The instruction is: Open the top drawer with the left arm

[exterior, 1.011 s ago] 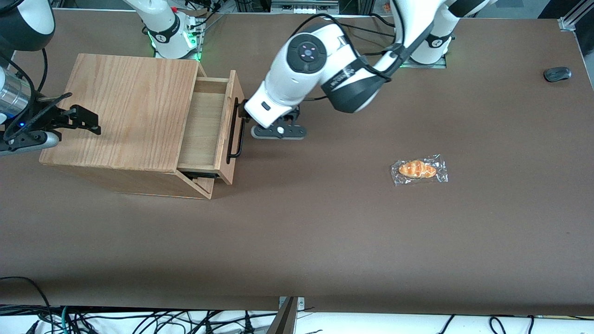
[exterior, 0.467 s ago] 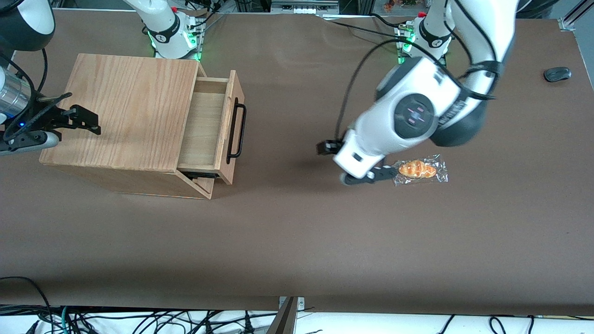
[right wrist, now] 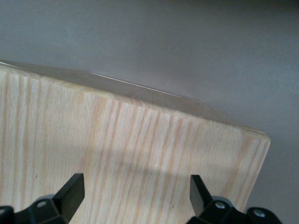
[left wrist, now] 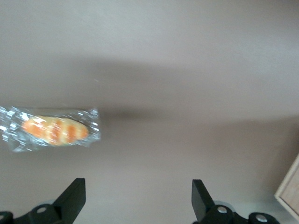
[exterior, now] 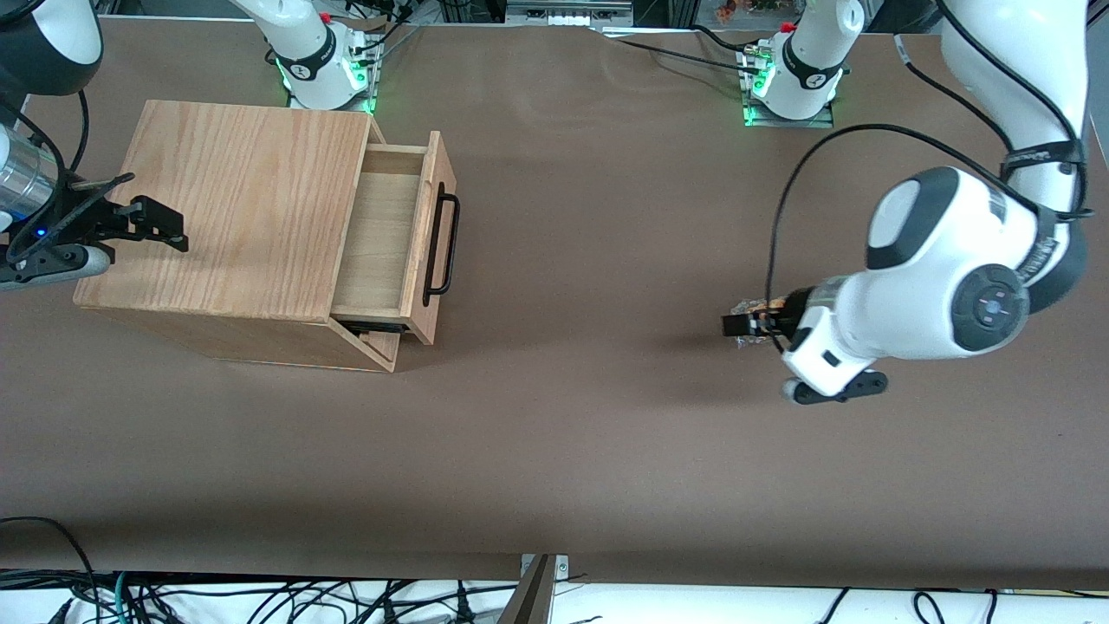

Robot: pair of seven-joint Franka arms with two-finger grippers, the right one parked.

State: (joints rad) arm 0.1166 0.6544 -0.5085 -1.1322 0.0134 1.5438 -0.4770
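Top drawer (exterior: 394,236) out; jaws (left wrist: 138,199) apparently apart.

light: even, bright overhead | shadows: soft dark patch on the table (exterior: 606,433) under the left arm (exterior: 936,286), narrow one beside the cabinet (exterior: 234,208) | glare: glints on the wrapped bread (left wrist: 49,130) | blur: left wrist view soft, open gripper (left wrist: 138,203) fingers slightly smeared

Front camera high up, looks down on whole counter (exterior: 554,451). Left wrist camera looks past claw (left wrist: 138,198), well above counter, sees wrapped bread (left wrist: 53,130); front view shares it. Right wrist camera close over cabinet (right wrist: 117,154).
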